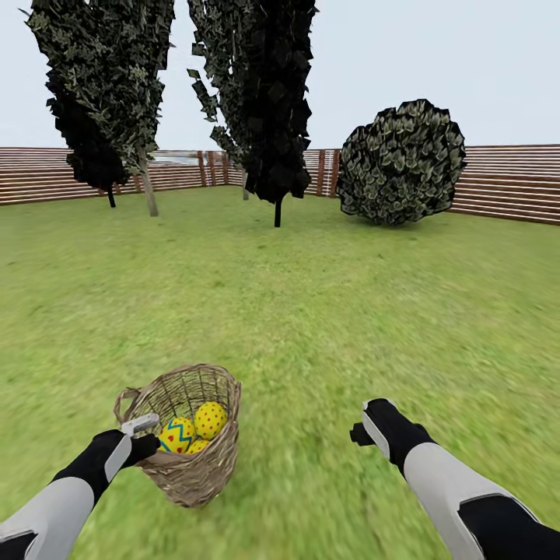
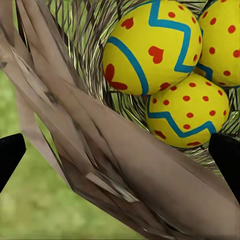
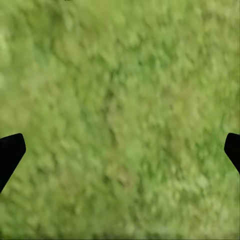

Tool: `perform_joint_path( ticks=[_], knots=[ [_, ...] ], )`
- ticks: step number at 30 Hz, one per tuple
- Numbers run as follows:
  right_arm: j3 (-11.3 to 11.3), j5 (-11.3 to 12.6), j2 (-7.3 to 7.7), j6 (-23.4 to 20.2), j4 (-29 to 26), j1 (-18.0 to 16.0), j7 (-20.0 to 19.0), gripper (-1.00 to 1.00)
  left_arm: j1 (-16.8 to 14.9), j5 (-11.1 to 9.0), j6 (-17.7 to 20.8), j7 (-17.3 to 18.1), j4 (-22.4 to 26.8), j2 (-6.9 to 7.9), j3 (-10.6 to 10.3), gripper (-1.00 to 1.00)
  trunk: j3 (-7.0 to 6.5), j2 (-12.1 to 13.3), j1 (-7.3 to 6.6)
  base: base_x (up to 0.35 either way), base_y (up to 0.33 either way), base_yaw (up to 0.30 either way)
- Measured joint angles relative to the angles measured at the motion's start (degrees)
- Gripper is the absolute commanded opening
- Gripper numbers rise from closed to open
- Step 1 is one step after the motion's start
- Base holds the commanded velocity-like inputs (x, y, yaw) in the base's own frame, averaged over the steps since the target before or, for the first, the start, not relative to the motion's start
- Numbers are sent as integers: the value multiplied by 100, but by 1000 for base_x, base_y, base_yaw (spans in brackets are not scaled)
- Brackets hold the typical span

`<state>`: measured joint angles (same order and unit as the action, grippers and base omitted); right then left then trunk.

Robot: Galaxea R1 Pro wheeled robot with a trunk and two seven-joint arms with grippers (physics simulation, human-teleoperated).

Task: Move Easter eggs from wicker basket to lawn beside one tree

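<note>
Garden setting: wide green lawn (image 1: 327, 311) ringed by a brown slatted wooden fence (image 1: 505, 183), with four dark narrow cypress-like trees (image 1: 264, 101) and one round leafy bush (image 1: 403, 162).

Brown woven wicker basket (image 1: 194, 451): one, standing on the grass.

Yellow Easter eggs with red dots and blue zigzags (image 2: 155, 47): three, all inside the basket.

Left gripper (image 1: 144, 435): at the basket rim, fingers spread, holding nothing.

Right gripper (image 1: 369, 432): spread apart over bare grass, empty.

Progress, by my reckoning: nothing removed yet; three eggs left to carry to a tree.
</note>
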<state>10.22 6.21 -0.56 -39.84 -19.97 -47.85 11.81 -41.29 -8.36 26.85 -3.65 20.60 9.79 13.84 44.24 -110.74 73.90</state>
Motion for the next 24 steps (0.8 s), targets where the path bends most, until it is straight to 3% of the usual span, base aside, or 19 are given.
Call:
perform_joint_path(
  ticks=[16, 24],
  knots=[
    [0, -1, -9, 0, 0, 2, -1, 100, 0, 7, 0, 0, -7, -26, -3, -100, -287, 642, -352, 0, 0, -1],
    [8, 4, -15, -11, -3, 2, -1, 100, -1, -24, -58, -7, -4, -38, 4, -100, -341, 764, -418, 0, 0, -267]
  ],
)
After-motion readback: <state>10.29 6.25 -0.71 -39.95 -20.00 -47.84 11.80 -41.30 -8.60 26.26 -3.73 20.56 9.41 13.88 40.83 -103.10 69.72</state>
